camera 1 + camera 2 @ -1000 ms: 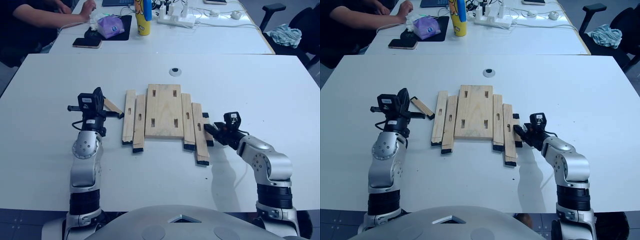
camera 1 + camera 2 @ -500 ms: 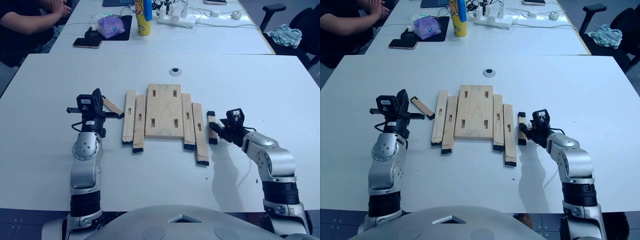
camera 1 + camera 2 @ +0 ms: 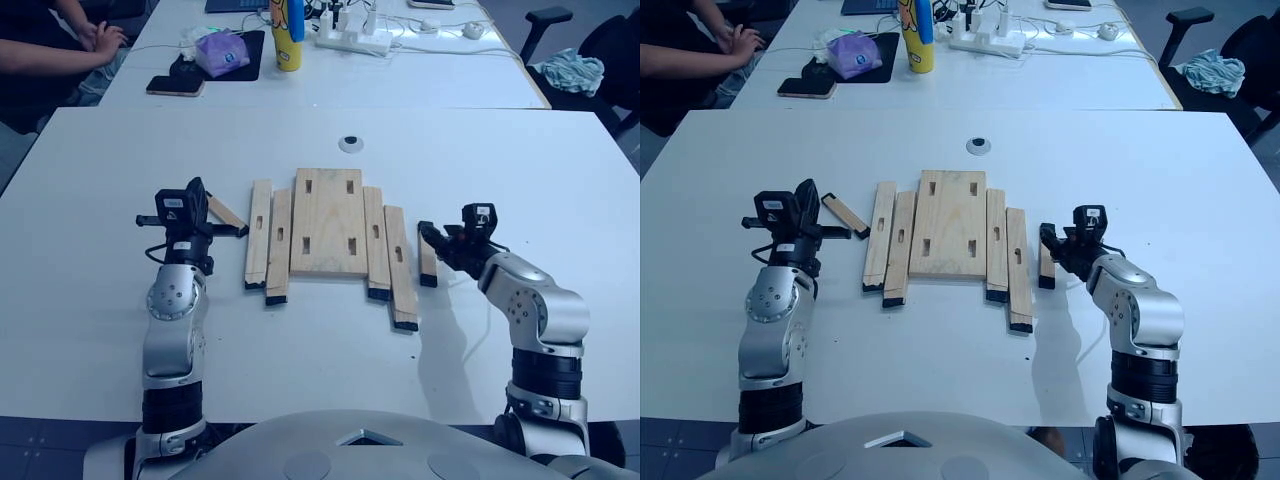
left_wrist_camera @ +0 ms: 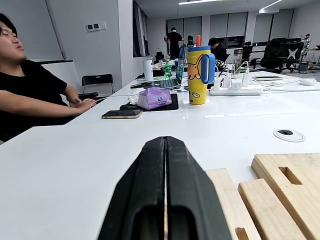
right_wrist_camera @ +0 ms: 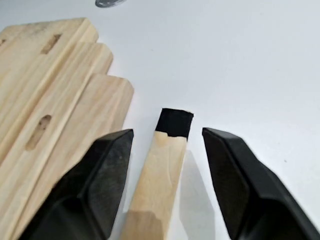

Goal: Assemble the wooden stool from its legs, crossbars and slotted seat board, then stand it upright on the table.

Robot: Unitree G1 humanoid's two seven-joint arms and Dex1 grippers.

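Note:
The slotted seat board [image 3: 328,222] lies flat mid-table, with two legs [image 3: 268,240] on its left and two legs [image 3: 388,255] on its right. A short black-tipped crossbar [image 3: 427,255] lies just right of the outer leg. My right gripper [image 5: 167,134] is open and straddles that crossbar [image 5: 161,175], one finger [image 5: 100,180] on each side; the left eye view has it [image 3: 438,241] at the bar's far half. Another short crossbar [image 3: 226,213] lies slanted beside my left gripper [image 3: 196,192], whose fingers [image 4: 166,165] are shut with nothing visible between them.
A round grommet [image 3: 350,144] sits in the table behind the board. The table behind holds a yellow cup [image 3: 287,30], power strip [image 3: 352,38], phone [image 3: 174,86] and purple pouch [image 3: 222,52]. Bare tabletop [image 3: 330,350] stretches in front of the wood and off to the right.
The right crossbar has slid right, away from the outer leg, with my right gripper beside it; the gripper then shifted toward the bar's far end. The left arm stayed still.

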